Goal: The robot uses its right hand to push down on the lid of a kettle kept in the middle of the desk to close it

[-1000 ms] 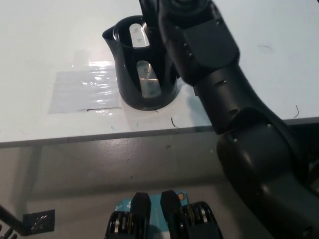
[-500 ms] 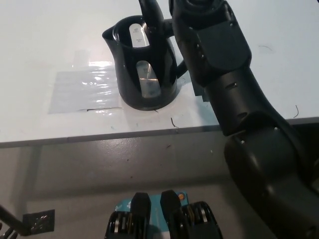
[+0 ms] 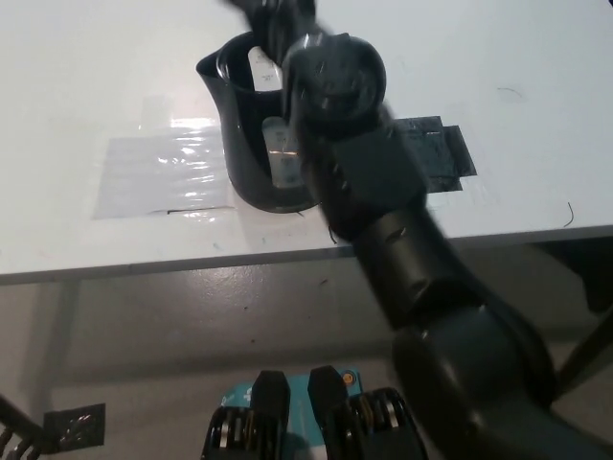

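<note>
Head view shows the black kettle (image 3: 251,144) standing on the white bench (image 3: 86,86) beside a clear plastic sheet (image 3: 158,174), while the black right arm (image 3: 383,220) crosses over it and its blurred right hand (image 3: 273,17) sits above the rim, fingers impossible to judge.
</note>
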### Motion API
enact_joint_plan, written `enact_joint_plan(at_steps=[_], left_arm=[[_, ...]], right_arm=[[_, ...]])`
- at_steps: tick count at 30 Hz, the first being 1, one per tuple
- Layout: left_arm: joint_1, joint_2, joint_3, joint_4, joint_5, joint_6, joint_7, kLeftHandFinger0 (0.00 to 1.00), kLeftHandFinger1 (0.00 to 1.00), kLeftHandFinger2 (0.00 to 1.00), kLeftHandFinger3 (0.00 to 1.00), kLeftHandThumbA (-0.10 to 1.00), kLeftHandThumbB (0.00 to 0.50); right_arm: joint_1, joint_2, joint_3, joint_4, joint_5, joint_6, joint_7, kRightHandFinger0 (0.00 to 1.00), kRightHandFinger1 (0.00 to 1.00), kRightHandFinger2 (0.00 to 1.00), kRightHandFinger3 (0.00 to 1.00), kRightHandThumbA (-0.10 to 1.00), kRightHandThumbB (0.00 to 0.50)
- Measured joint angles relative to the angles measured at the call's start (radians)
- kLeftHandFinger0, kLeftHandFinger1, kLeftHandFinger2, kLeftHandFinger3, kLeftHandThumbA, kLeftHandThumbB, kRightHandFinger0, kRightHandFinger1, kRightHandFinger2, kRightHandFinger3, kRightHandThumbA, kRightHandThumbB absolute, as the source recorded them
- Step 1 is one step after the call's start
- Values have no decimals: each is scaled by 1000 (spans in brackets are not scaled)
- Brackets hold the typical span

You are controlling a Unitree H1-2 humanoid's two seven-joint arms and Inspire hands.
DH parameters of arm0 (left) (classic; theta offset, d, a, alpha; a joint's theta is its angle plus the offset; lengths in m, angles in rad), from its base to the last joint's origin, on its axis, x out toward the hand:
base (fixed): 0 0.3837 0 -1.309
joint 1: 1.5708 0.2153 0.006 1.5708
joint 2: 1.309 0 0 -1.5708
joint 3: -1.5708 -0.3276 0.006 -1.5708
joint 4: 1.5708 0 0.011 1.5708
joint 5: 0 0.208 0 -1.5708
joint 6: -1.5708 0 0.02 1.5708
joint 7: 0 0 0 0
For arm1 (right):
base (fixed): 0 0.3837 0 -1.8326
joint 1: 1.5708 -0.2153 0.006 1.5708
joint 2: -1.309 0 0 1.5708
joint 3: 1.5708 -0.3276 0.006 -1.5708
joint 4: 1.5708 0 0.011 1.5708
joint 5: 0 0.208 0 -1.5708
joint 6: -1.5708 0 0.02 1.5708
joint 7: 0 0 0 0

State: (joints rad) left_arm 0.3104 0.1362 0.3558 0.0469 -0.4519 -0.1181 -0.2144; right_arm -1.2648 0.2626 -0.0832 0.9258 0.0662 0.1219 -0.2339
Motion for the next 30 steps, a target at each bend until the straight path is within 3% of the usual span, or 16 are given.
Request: enact_joint_plan(at_steps=[6,8,12,15,19,21,24,27,30], left_arm=[[-3,-1,-9,0,0,-1,0,1000,1000,919,997,571,200],[-3,-1,-10,0,0,-1,0,1000,1000,923,990,575,238],[-2,-1,-10,0,0,0,0,1000,1000,926,983,576,243],[-2,-1,-10,0,0,0,0,1000,1000,917,987,582,213],[-3,-1,-10,0,0,-1,0,1000,1000,906,982,564,212],[-3,-1,-10,0,-1,-1,0,1000,1000,907,987,571,214],[-5,-1,-10,-1,-1,-1,0,1000,1000,909,988,565,209],[-6,-1,-10,-2,-1,-1,0,1000,1000,930,1000,576,221],[-3,0,-9,-11,-1,-1,0,1000,1000,922,998,572,226]], right_arm=[[4,17,-12,88,4,-109,-2,999,1000,1000,1000,344,29],[5,18,-18,106,6,-140,-2,1000,1000,1000,1000,351,15],[8,26,-26,151,8,-202,1,1000,1000,1000,1000,405,0],[16,28,-27,170,8,-237,5,979,1000,1000,1000,414,31],[25,30,-25,179,7,-271,9,1000,1000,1000,1000,449,9],[27,30,-23,186,6,-281,10,994,1000,1000,1000,447,29],[25,27,-17,209,2,-305,10,1000,1000,1000,1000,420,18],[29,26,-7,229,-3,-332,11,1000,1000,1000,1000,474,42],[38,27,-2,242,-6,-356,12,1000,1000,1000,1000,414,59]])
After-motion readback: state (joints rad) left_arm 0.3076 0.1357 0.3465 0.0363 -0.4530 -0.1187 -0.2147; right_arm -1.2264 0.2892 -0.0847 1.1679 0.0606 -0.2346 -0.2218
